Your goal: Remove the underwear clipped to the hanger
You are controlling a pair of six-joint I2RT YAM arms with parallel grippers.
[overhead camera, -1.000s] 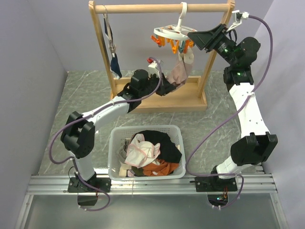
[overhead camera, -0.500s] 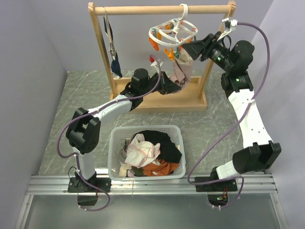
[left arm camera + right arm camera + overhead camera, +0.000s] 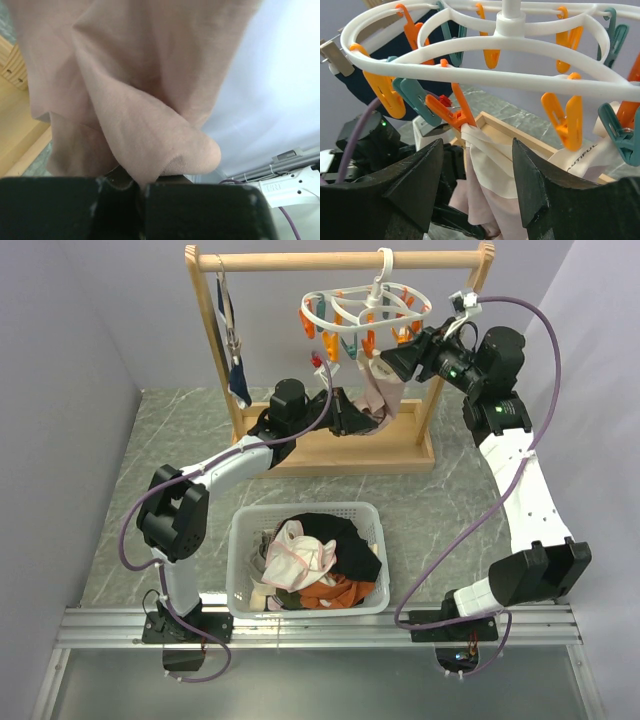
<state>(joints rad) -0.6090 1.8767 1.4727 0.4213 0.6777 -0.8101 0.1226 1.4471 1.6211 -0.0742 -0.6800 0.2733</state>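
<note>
Left gripper (image 3: 142, 189) clamped on pink-beige underwear (image 3: 135, 100). Underwear hangs from orange peg (image 3: 454, 111) on hanger (image 3: 530, 82). Right gripper (image 3: 476, 167) wide, just below hanger.

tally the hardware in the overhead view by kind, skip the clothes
arms: 2, left arm and right arm
hangers: 2, white ring hanger and wooden clip hanger
basket: 1
wooden rack: 1
total: 6

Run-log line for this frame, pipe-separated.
left end effector: shut on pink-beige underwear | right end effector: open, at orange peg | underwear: clipped to hanger
</note>
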